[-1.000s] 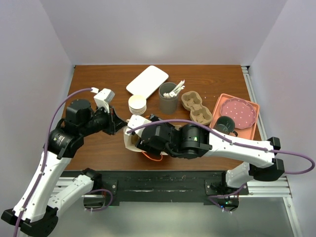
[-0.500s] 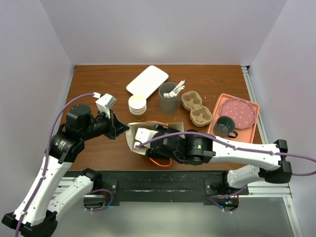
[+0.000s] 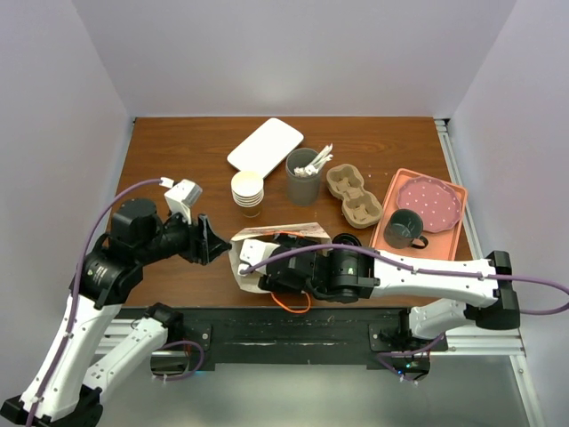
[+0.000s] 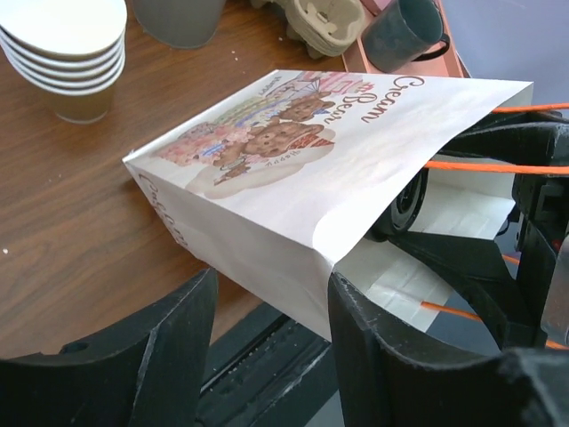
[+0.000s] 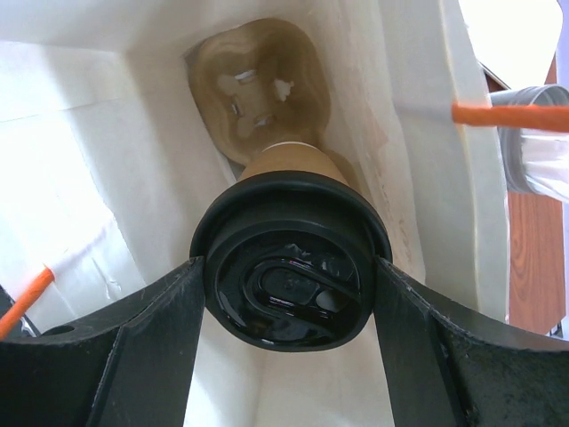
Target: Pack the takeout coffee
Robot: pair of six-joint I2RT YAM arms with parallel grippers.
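The takeout coffee, a paper cup under a round black lid, sits inside the white paper bag, which stands upright near the table's front edge. My right gripper reaches into the bag's mouth, and both fingers press the lid's sides. In the top view that gripper hides the cup. A beige pulp carrier rests at the bag's bottom. My left gripper stands at the bag, jaws apart, with the bag's rim against one finger. In the top view the left gripper is just left of the bag.
Behind the bag stand a stack of lidless cups, a grey cup of utensils, a white flat tray and a pulp cup carrier. At right, an orange tray carries a pink plate and dark mug.
My left gripper has opened and let go of the bag's edge. The bag still stands upright. The right arm has pushed deeper into it with the cup.
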